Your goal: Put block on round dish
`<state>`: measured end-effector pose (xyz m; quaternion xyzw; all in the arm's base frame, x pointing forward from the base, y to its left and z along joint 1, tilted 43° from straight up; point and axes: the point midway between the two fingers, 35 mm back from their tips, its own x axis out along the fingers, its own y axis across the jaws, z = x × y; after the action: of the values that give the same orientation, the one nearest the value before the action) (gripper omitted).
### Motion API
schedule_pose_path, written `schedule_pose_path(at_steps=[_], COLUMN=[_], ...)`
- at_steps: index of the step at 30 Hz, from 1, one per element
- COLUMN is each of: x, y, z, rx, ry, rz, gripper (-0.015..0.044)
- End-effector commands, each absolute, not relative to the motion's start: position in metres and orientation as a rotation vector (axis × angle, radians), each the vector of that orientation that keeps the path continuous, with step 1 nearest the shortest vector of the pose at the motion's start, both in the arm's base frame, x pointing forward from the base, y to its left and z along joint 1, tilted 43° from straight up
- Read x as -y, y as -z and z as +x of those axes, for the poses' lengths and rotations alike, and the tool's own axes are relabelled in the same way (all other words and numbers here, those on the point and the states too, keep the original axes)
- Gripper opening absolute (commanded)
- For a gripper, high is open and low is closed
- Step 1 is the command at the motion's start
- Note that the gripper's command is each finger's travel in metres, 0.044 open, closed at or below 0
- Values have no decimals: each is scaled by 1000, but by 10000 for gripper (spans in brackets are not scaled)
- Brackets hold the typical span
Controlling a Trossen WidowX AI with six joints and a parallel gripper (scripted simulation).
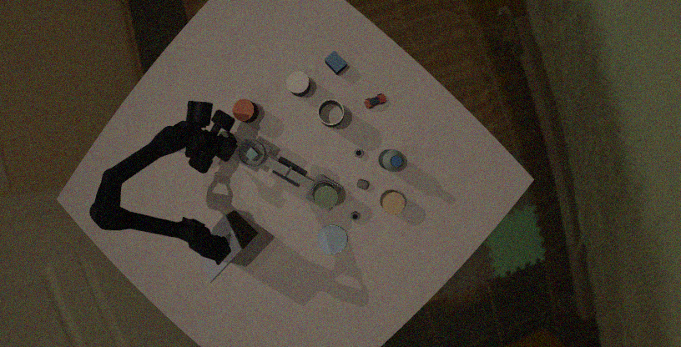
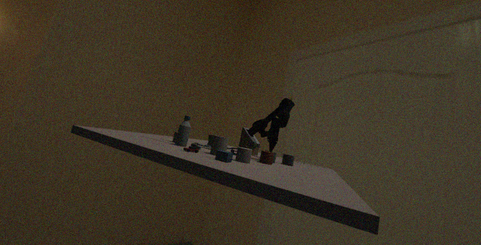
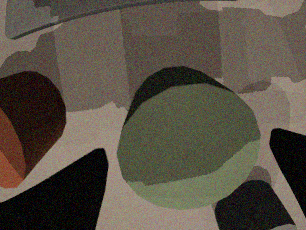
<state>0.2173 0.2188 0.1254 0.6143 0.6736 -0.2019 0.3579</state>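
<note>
White tabletop (image 1: 295, 20) carries everything, with the black arm (image 1: 138, 156) bent over its left part so that the gripper (image 3: 174, 184) hangs just beside the near end of the balance (image 1: 288, 171). Its fingers stand wide and hold nothing. Under them, in the wrist view, stands one green cup (image 3: 189, 144), upright, between an orange cylinder (image 1: 244, 109) and a dark cylinder (image 3: 256, 224); this spot is well apart from the pale blue round dish (image 1: 332, 238), which fits the rule that no cup be above it. The other green cup (image 1: 325, 196) stands on the far pan, apparently untouched, as it must be. The small teal block (image 1: 251, 154) sits uncovered on the near pan, beside the gripper. I judge the cup step done; the next move calls for closing on that block without nudging the beam.
</note>
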Motion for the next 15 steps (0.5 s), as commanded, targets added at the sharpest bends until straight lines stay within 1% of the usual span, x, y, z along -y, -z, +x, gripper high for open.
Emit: schedule_pose_path(at_steps=[1,4,11,15], x=[-208,-208,-197,-193], y=[-142,-142,-159,-157], z=[217,217,240,242], rx=[-1736,-1736,-1665,-1652], ry=[498,498,346,261], rz=[1589,1589,1592,1512], gripper=[440,440,260,260])
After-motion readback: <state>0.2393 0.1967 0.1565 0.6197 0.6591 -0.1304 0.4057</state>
